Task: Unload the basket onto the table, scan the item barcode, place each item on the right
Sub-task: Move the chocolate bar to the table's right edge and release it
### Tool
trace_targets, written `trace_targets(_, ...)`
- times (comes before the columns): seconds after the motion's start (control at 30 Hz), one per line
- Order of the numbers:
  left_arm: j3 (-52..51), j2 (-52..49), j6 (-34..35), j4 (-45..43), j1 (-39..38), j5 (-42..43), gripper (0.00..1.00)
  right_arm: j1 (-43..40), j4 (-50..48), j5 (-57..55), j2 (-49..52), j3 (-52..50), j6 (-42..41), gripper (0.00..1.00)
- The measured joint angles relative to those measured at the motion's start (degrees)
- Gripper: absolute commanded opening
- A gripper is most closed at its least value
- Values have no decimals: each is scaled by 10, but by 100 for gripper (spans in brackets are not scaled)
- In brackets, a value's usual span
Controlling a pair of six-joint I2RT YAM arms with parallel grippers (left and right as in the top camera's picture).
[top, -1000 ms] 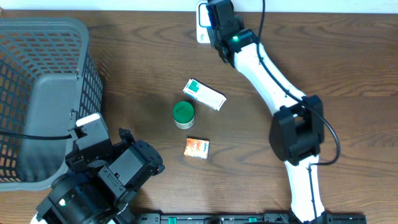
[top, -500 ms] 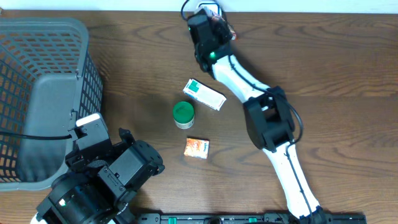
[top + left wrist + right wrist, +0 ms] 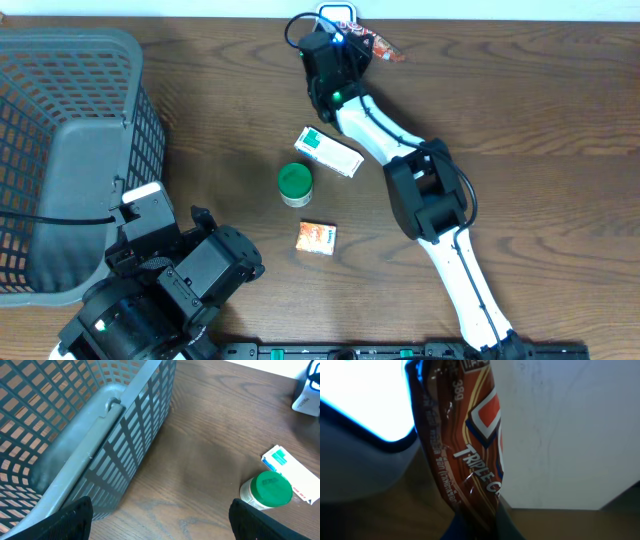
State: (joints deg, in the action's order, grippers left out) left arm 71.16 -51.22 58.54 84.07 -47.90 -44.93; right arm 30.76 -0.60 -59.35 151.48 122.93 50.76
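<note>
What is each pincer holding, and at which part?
Right pincer: shut on one end of the brown snack packet. Left pincer: open, empty.

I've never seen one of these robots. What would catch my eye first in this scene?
The white right arm reaches the table's far edge, its claw shut on a brown snack wrapper beside a glowing scanner. A big grey mesh basket stands at left, and a green-lidded jar sits mid-table.
</note>
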Motion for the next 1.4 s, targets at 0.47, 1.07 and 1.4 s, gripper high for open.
trace_targets(0.47, 0, 0, 0, 1, 0, 0, 85, 21, 296, -48, -183, -1, -70, 1)
trace_targets(1.07, 0, 0, 0, 0, 0, 0, 85, -420, 776, 134, -290, -80, -665, 1)
trace_targets(1.4, 0, 0, 0, 0, 0, 0, 85, -614, 676, 237, -290, -245, -766, 22)
